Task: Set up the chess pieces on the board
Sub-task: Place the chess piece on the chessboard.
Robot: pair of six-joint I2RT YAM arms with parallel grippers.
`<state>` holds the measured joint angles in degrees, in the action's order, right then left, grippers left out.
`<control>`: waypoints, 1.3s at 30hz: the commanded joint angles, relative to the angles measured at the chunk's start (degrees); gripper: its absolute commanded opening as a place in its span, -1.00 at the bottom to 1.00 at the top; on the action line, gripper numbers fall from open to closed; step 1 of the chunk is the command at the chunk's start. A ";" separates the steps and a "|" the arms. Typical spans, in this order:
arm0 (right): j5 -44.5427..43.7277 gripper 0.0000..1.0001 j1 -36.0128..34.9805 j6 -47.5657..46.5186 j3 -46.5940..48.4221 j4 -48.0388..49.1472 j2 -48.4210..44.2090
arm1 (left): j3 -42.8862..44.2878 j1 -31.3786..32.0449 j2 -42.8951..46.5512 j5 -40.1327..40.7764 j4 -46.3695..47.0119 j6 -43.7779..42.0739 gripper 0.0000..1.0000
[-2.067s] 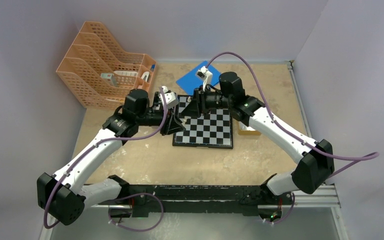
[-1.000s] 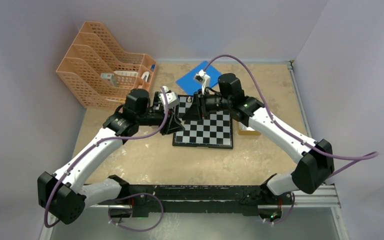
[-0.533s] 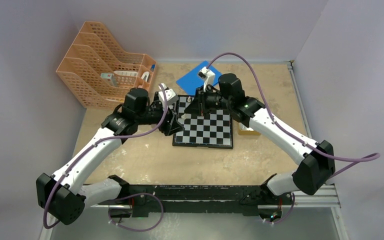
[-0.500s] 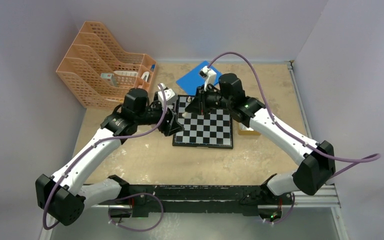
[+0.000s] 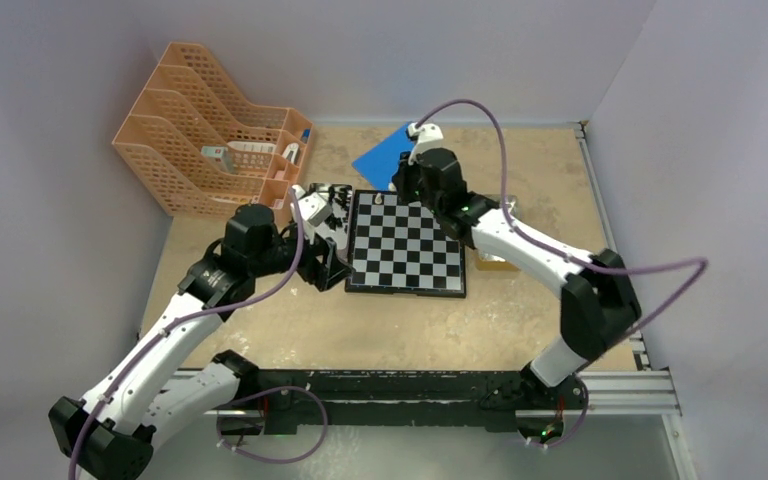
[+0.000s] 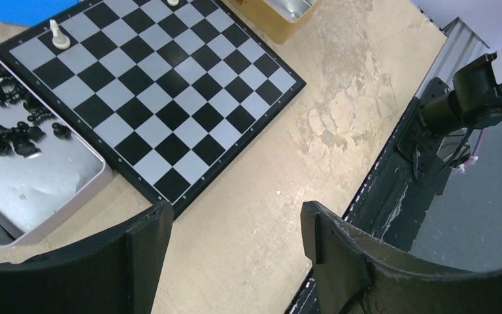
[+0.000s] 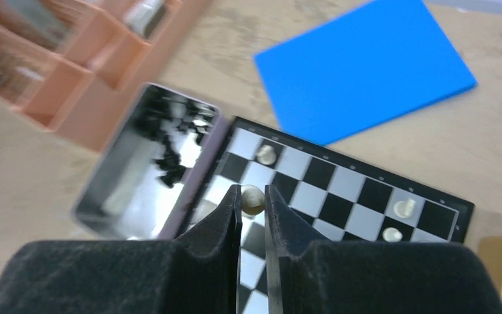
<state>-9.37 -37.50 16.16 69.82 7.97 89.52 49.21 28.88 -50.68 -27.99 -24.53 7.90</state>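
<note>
- Right gripper [image 7: 253, 192]: closed tight on one cream piece [image 7: 252, 200], pinched between the fingertips with its rounded top showing above them.
- From the right wrist, the held piece shows against the board's [image 7: 340, 191] edge squares on the tin side; how high above the squares it hangs I cannot tell.
- Left gripper [image 6: 235, 217]: wide open and empty, over bare worktop [image 6: 340, 98] just off the near left corner of the board.
- Three white pieces [image 7: 266, 154] stand upright on the board, all close to the edge that faces the blue sheet [image 7: 366, 65].
- Black pieces [image 6: 14, 134] lie jumbled in a shallow metal tin [image 6: 36, 190], which sits right beside the board's left edge.
- Tan box [image 6: 276, 18] sits beside the board's opposite edge; pale pieces are partly visible inside it from the right wrist.
- Orange file rack [image 5: 210, 130] stands at the far left of the worktop, apart from the board.
</note>
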 commanded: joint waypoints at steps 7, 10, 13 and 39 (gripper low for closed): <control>-18.48 -0.79 0.21 -4.31 4.71 7.23 14.86 | -3.30 -0.23 4.00 1.66 1.07 1.05 0.44; -19.06 -0.78 0.62 -3.93 5.31 6.94 16.64 | -3.45 -0.23 4.22 1.93 1.11 0.76 0.44; -19.89 -0.78 1.13 -3.33 5.98 6.23 18.19 | -3.55 -0.23 4.28 2.21 1.13 0.50 0.44; -17.49 -0.74 2.07 -3.08 6.34 12.95 24.60 | -3.92 -0.23 6.05 2.24 1.11 0.53 0.44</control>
<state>-26.04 -35.51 12.97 74.35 17.15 114.39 45.39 28.91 -45.60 -25.50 -24.97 8.38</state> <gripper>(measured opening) 0.167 0.717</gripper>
